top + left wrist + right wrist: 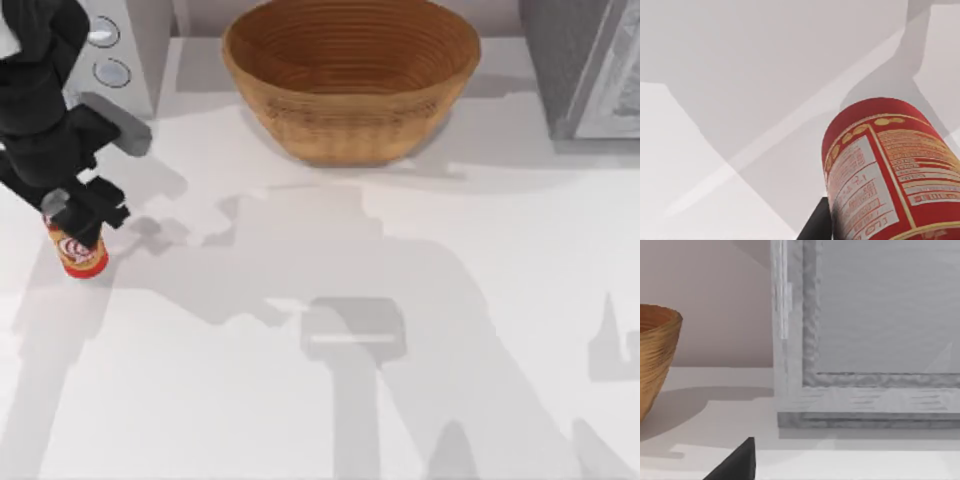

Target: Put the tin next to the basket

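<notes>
Top view places the left pincer (82, 215) at the desk's (300, 400) left side, closed on the upper part of the tin (80, 250), which stands upright there. Left wrist view presents the tin's red label between the fingers (816, 226). The basket (350, 80) sits at the far centre, well apart from the tin.

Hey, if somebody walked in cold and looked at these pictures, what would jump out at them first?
Probably the basket, big, round and woven, sitting at the back middle of the table. Next, the small red tin at the far left edge, with the left gripper closed around it from above, well apart from the basket. The left wrist view shows the tin's red and white label up close.
</notes>
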`<state>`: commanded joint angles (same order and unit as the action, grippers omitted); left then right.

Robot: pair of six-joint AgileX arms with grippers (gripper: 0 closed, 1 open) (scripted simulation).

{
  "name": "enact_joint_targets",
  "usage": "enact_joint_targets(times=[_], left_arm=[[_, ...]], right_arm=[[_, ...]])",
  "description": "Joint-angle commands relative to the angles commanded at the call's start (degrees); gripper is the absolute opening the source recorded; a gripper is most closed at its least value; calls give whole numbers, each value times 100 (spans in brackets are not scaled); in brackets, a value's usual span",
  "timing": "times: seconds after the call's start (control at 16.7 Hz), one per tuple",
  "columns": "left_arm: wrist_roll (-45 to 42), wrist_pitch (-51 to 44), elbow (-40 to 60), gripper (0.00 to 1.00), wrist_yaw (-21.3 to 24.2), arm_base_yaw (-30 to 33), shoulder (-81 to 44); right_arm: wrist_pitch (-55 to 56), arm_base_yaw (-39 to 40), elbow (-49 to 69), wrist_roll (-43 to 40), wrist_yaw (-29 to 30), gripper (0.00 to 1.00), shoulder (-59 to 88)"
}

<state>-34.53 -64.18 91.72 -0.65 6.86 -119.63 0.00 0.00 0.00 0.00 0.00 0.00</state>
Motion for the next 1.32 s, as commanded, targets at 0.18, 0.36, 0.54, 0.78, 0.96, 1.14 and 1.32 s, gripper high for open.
enact_joint_targets(times=[0.18,0.36,0.54,0.78,0.96,1.14,1.32], left_arm=[[1497,-316,480,0,-32,958,-260],[3121,-561,1005,0,-29,1797,-543],[4677,-723,1524,0,3,2405,-816],[6234,-846,2131,0,61,2817,-1145],[6811,-906,2433,0,90,2935,-1331],[6930,-928,2519,0,97,2968,-1391],[6914,-921,2501,0,95,2937,-1375]], right_arm=[[0,0,0,0,0,100,0],[0,0,0,0,0,100,0],[0,0,0,0,0,100,0],[0,0,0,0,0,100,0],[0,0,0,0,0,100,0],[0,0,0,0,0,100,0],[0,0,0,0,0,100,0]])
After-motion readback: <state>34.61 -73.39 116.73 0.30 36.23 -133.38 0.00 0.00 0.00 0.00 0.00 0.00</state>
